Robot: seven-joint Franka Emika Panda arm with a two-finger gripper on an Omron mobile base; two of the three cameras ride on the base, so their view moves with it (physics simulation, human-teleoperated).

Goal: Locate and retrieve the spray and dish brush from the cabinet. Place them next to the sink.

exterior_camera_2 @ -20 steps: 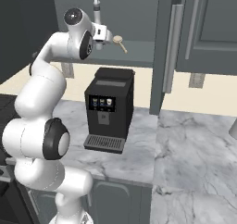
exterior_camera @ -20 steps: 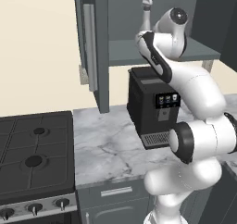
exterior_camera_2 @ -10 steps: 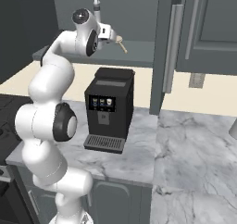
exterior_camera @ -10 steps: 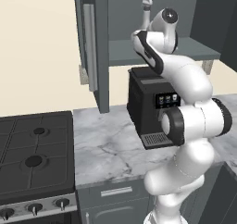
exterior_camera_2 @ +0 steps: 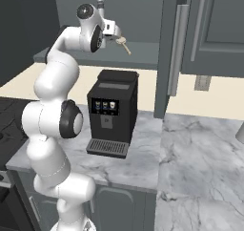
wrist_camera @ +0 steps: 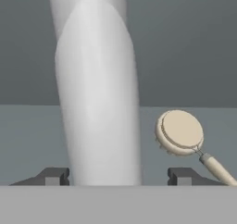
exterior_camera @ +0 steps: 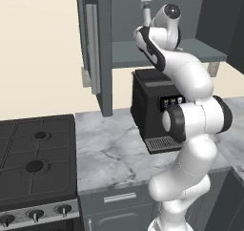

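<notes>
Between the dark fingertips [wrist_camera: 58, 176] at lower centre of the hand view, jaws parted on either side of the pale spray [wrist_camera: 97, 93], not yet pressed against it. Lower right, just beside: dish brush [wrist_camera: 181, 134], round head toward camera. Both on the cabinet [exterior_camera: 102, 44] shelf. Below, black coffee machine [exterior_camera_2: 110, 111] on marble counter [exterior_camera: 114, 151]. No legible writing.

The flat grey inner shelf [wrist_camera: 28, 144] of the dark grey wall cabinet [exterior_camera: 102, 48] carries a slim, pale grey, slightly see-through spray bottle [wrist_camera: 97, 93], standing upright. Just beside it lies a small dish brush [wrist_camera: 183, 135] with a round tan head and thin light wooden handle. Below, the grey-veined white marble counter [exterior_camera: 109, 149] bears a black coffee machine [exterior_camera_2: 112, 113].
</notes>
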